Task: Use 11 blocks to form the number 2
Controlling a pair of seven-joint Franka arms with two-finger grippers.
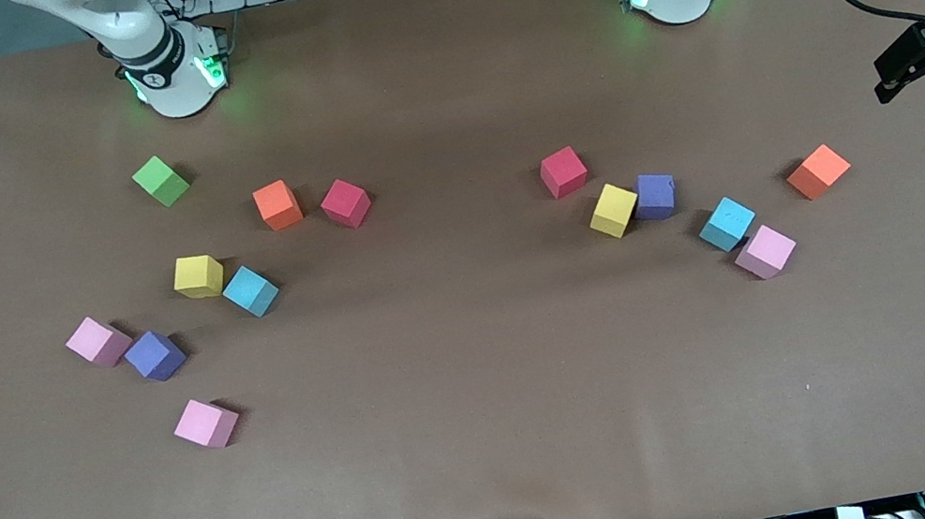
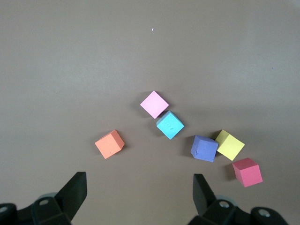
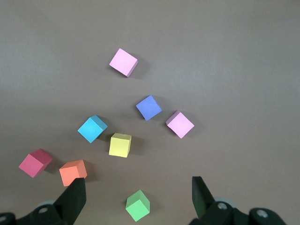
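The task looks not started: no number 2 is formed yet, and the blocks lie loose on the desk [image 1: 495, 444] in 2 groups, so all 11 placements are left. Going from the right arm's end, the right claw [image 3: 138, 187] hangs wide and holds nothing over the group with the green cube [image 1: 160, 180], the orange block [image 1: 277, 205] and the pink block [image 1: 206, 423]. At the left arm's end, the left claw [image 2: 139, 187] is also wide and holds nothing over the group with the purple block [image 1: 656, 196] and the light blue block [image 1: 726, 223].
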